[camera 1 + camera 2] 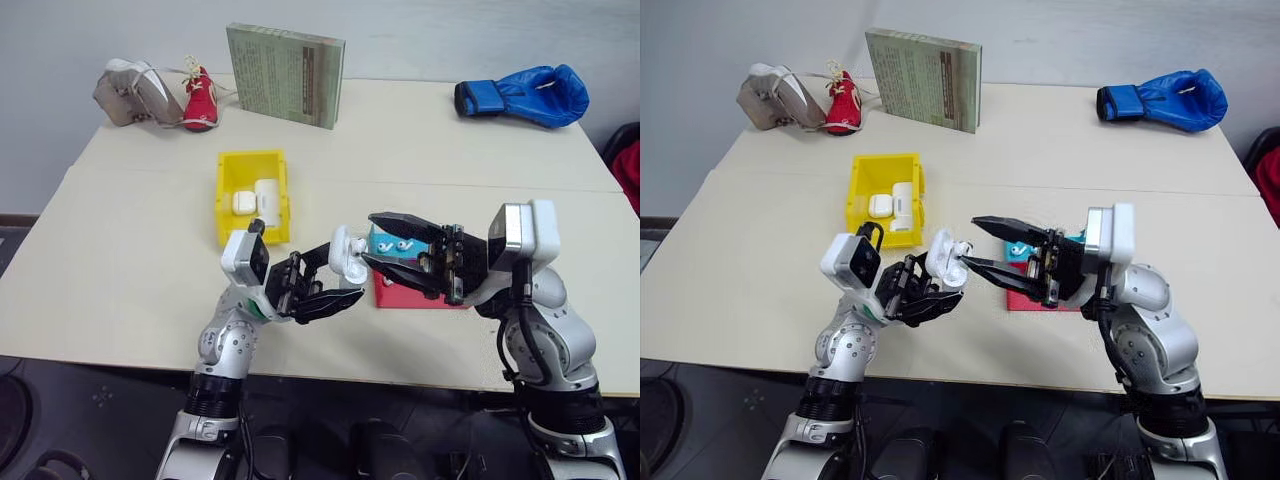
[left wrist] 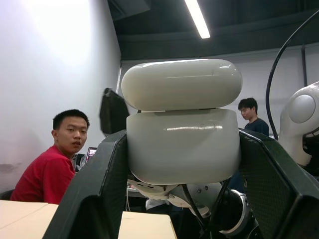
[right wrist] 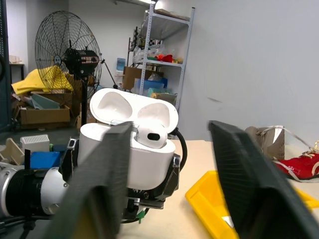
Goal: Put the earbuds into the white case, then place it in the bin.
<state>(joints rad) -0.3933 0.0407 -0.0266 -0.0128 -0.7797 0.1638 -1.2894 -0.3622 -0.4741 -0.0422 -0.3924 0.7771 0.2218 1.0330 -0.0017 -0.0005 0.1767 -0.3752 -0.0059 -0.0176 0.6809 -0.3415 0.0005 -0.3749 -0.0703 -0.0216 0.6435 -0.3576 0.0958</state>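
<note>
My left gripper (image 1: pixel 343 272) is shut on the white case (image 1: pixel 348 253), held above the table's front edge with its lid flipped open. One of the earbuds (image 3: pixel 151 137) sits in a socket of the case (image 3: pixel 127 147). My right gripper (image 1: pixel 368 240) stands open, its fingertips just short of the case and nothing between them. Two more earbuds (image 1: pixel 396 244) lie on a teal tray (image 1: pixel 380 240) behind the right fingers. The yellow bin (image 1: pixel 226 196) stands further back on the table, with two white cases inside it.
A red tray (image 1: pixel 395 297) lies in front of the teal one. At the table's back are a green book (image 1: pixel 285 73), a blue boxing glove (image 1: pixel 525 96), a red shoe (image 1: pixel 201 100) and a grey shoe (image 1: pixel 130 92). Two people (image 2: pixel 50 169) are in the background.
</note>
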